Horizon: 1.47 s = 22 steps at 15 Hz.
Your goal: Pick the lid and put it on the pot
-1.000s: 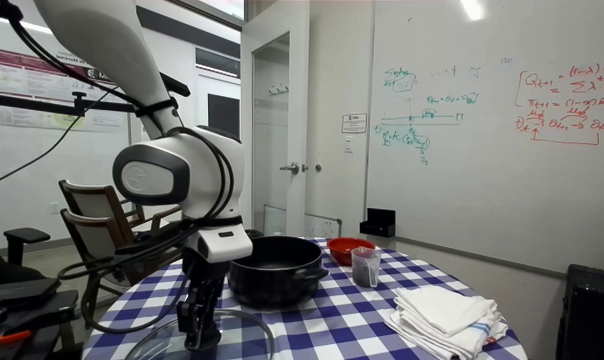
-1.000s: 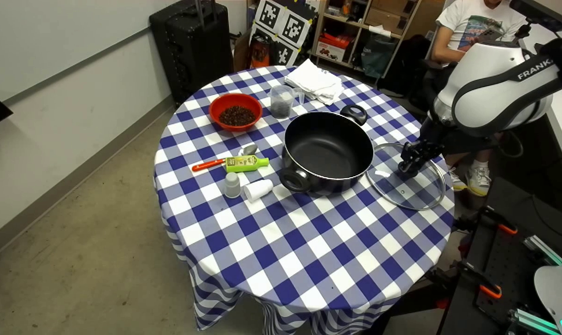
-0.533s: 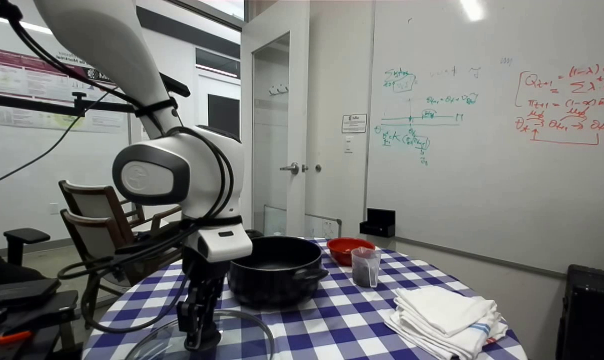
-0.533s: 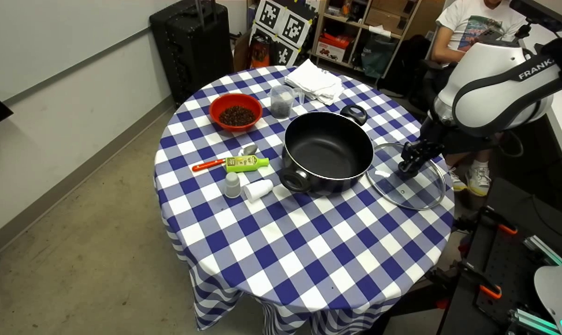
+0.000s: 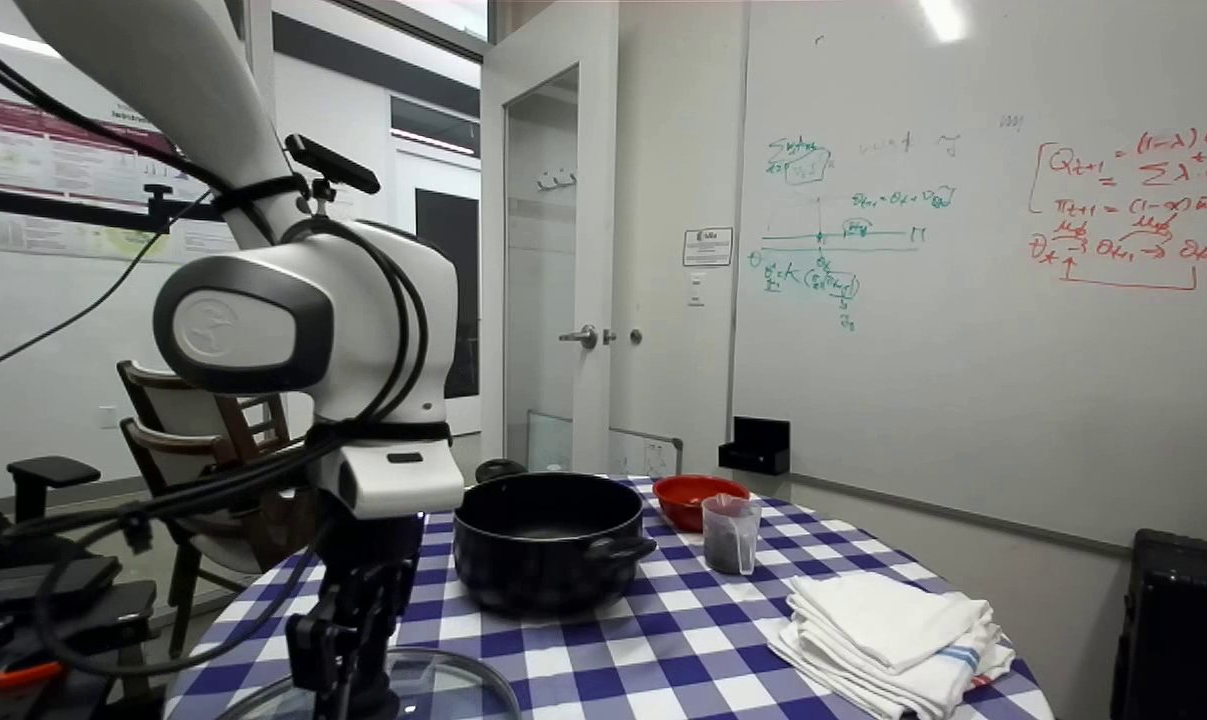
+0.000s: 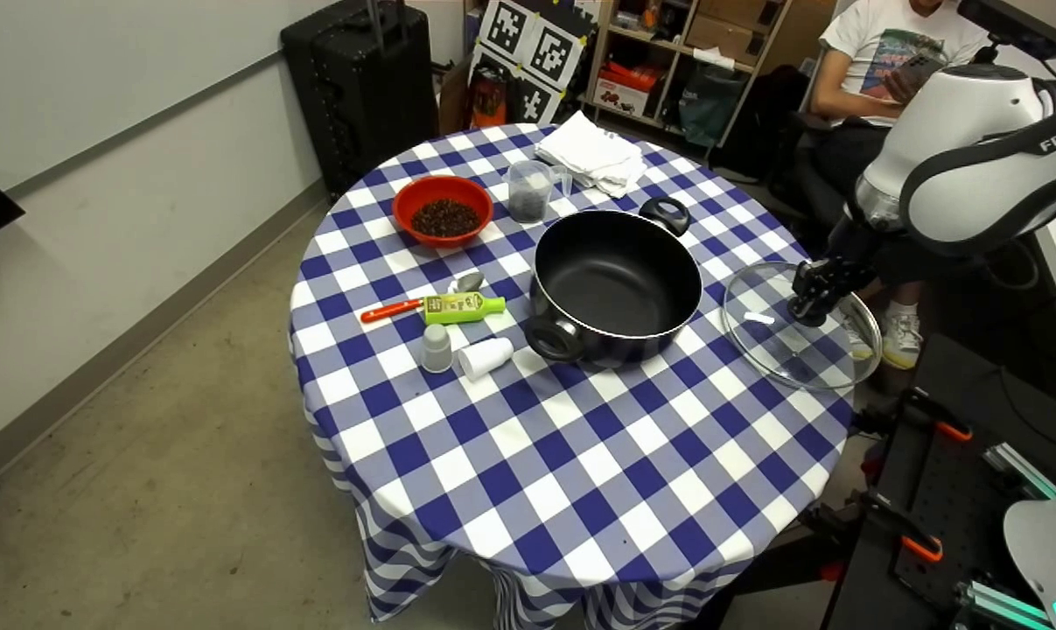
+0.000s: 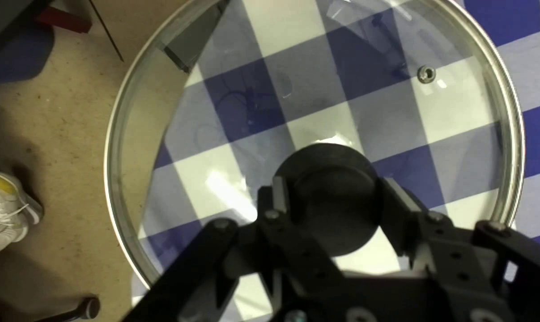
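Note:
The lid is a clear glass disc with a metal rim and a black centre knob. It shows in both exterior views point(image 5: 455, 682) point(image 6: 777, 354) and fills much of the wrist view point(image 7: 305, 89). My gripper point(image 7: 334, 201) is shut on the lid's knob point(image 7: 332, 156), a finger on each side; it also shows in both exterior views point(image 5: 348, 690) point(image 6: 809, 311). The lid looks about level and partly overhangs the table edge; how high it is off the cloth I cannot tell. The black pot point(image 5: 548, 575) point(image 6: 615, 276) stands uncovered on the table, apart from the lid.
A red bowl point(image 6: 443, 188), a clear measuring cup point(image 6: 528, 192) and folded white towels point(image 6: 590, 153) lie beyond the pot. A green bottle point(image 6: 458, 308), a grey shaker point(image 6: 437, 348) and a white cup point(image 6: 486, 357) lie beside it. A seated person point(image 6: 869, 87) is near the arm.
In the last half second the arm and the held lid have moved away from the pot, toward the table edge. Before that they were still. The pot has not moved.

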Each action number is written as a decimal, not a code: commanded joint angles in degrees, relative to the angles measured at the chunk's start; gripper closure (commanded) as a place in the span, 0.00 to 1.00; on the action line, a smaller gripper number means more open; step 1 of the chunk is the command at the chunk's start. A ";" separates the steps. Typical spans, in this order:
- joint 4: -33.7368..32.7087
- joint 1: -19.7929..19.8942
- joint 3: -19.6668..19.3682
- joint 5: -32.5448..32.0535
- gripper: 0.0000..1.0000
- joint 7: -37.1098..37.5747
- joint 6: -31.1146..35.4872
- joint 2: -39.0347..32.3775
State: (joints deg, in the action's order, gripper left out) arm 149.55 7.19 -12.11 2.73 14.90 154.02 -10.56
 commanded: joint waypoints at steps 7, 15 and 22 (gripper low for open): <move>-2.87 0.19 2.16 -19.31 0.74 12.71 -13.56 20.30; -19.57 -3.11 14.38 -20.86 0.74 8.77 -22.24 19.60; -25.89 -8.13 16.27 -16.66 0.74 0.07 -11.78 11.43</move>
State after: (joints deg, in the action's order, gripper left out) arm 127.51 0.51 4.09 -16.56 19.95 138.55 4.96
